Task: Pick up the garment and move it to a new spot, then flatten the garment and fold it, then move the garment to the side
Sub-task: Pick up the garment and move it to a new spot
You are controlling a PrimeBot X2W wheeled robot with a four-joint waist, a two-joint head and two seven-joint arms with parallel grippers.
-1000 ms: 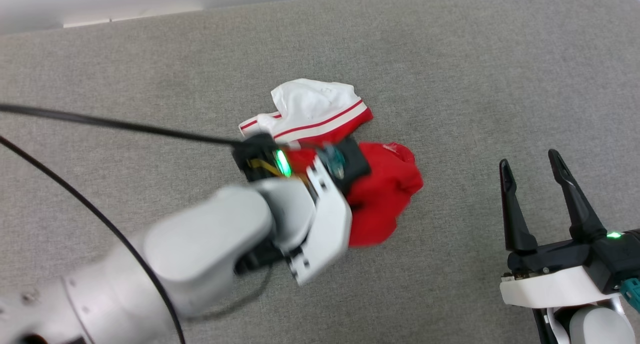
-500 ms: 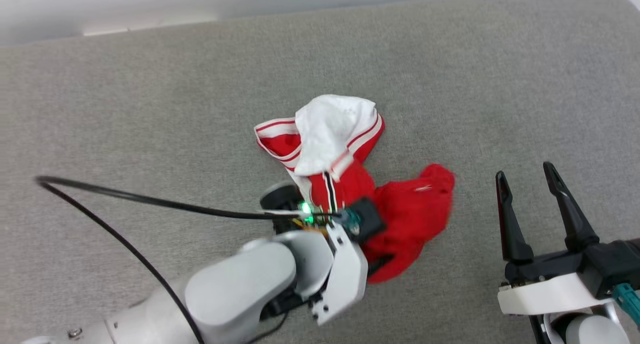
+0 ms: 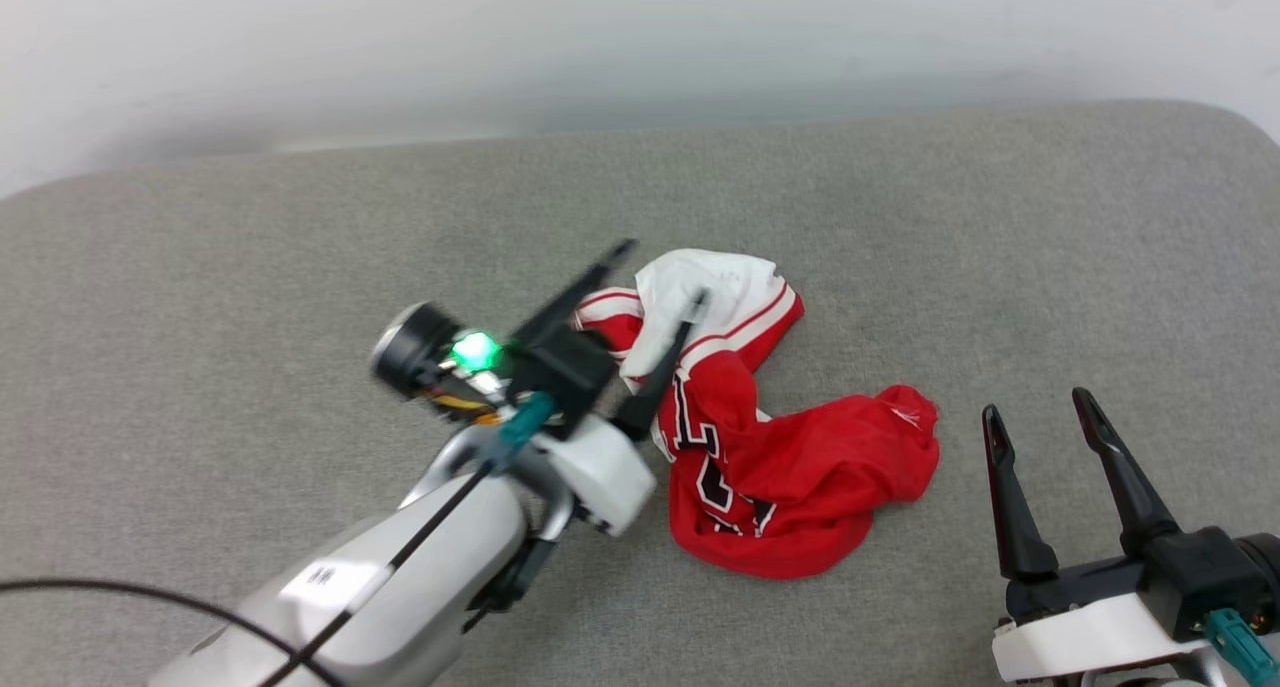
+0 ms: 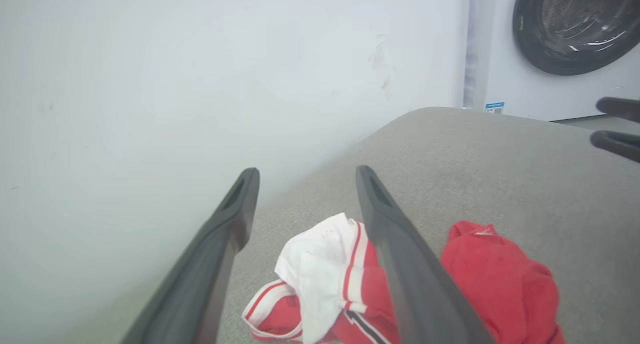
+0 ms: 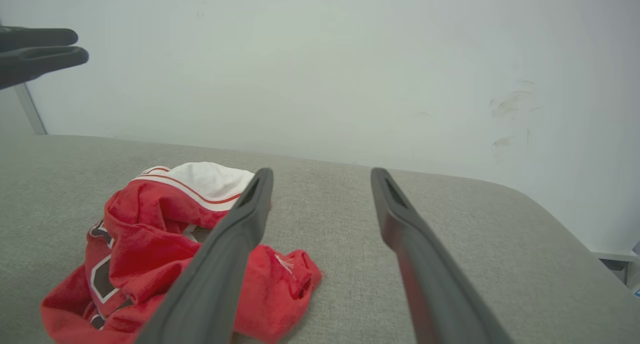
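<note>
The garment (image 3: 800, 467) is a red jersey with white, red-striped trim and black letters. It lies crumpled in a heap on the grey padded surface (image 3: 250, 267). My left gripper (image 3: 662, 272) hangs open above the heap's white left end, with nothing between its fingers. In the left wrist view the left gripper (image 4: 306, 173) stands spread over the garment (image 4: 500, 274). My right gripper (image 3: 1036, 404) is open to the right of the heap and apart from it. In the right wrist view the right gripper (image 5: 322, 174) points past the garment (image 5: 140, 244), which lies at its left.
A white wall (image 3: 600, 47) runs behind the surface's far edge. A washing machine door (image 4: 575, 28) shows beyond the surface's rounded right corner. A black cable (image 3: 100, 592) trails from my left arm at the lower left.
My left gripper has opened and let go of the garment, then risen off it. The garment has dropped into a looser heap. The head camera has tilted up, so the whole view has shifted.
</note>
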